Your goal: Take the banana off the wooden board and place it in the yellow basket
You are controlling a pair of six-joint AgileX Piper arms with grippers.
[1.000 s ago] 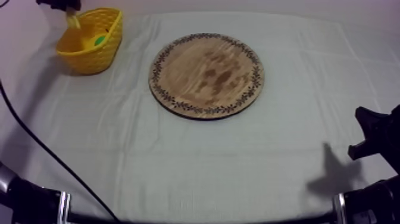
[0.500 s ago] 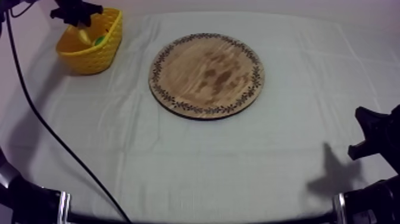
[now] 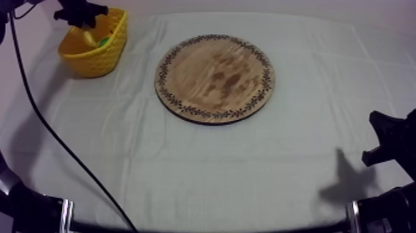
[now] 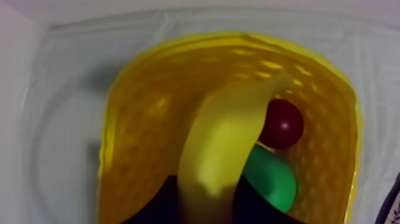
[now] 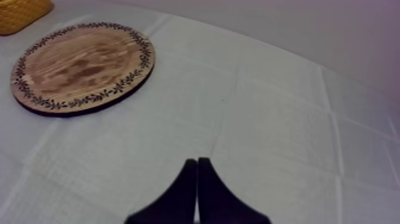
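Clasping the banana (image 4: pixel 220 143) inside the yellow basket (image 4: pixel 143 107), the left hand (image 4: pixel 205 193).

Round wooden board with patterned rim (image 3: pixel 214 79) at the middle of the table under grey-white cloth (image 3: pixel 247 176). Well apart, at the far left corner, yellow woven plastic basket (image 3: pixel 94 61). Inside it, yellow toy banana (image 4: pixel 220 143), with small red fruit (image 4: pixel 283 123) and green toy fruit (image 4: pixel 272 180) just beside, one behind the other. Left gripper (image 3: pixel 83 20) directly over the basket.
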